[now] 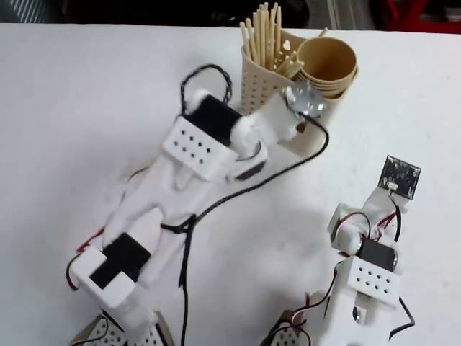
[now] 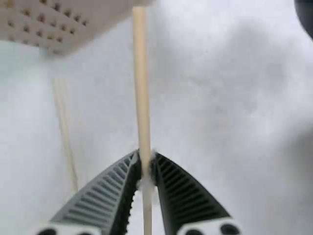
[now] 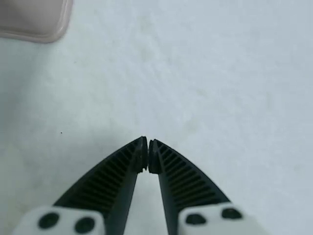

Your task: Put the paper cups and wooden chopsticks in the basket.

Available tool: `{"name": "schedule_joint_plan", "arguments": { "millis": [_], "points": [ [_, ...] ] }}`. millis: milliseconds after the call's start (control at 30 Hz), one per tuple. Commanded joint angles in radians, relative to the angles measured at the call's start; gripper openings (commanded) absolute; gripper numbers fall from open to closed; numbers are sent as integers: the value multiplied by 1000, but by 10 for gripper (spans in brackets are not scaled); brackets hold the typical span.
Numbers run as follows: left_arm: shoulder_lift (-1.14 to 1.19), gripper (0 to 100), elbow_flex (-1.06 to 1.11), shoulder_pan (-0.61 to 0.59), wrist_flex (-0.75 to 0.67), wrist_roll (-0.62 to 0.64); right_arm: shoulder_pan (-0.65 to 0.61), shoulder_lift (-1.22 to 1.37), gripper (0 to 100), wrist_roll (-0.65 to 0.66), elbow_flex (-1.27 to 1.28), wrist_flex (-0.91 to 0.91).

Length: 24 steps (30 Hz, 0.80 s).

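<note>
Currently the left jaws are clamped tight on one wooden chopstick (image 2: 142, 88). Its long axis runs straight out past the jaw tips toward the perforated wall of the basket (image 2: 44, 24). The high view gives the contents: the basket sits at 12 o'clock on the bench (image 1: 86, 94), with a bundle of chopsticks (image 1: 265, 32) standing upright and nested paper cups (image 1: 328, 61), mouths up, on its 3 o'clock side. The left arm (image 1: 194, 144) spans from 7 o'clock to the basket's near wall. The right jaws are closed on nothing, over the bench at 5 o'clock.
</note>
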Motion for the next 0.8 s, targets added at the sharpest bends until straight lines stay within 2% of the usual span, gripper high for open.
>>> {"name": "schedule_joint_plan", "arguments": {
  "millis": [0, 133, 267, 533, 767],
  "points": [
    [-1, 23, -265, -7, 0, -6, 1, -16, 18, -5, -5, -13],
    [-1, 23, -423, -7, -49, -5, -1, -16, 18, -5, -5, -13],
    [-1, 23, -497, -8, -163, 20, -1, -16, 18, -5, -5, -13],
    [1, 23, -503, -13, -482, 180, -1, -16, 18, -5, -5, -13],
    [1, 23, -453, -19, -812, 184, -2, -16, 18, -3, -5, -13]
  ]
}}
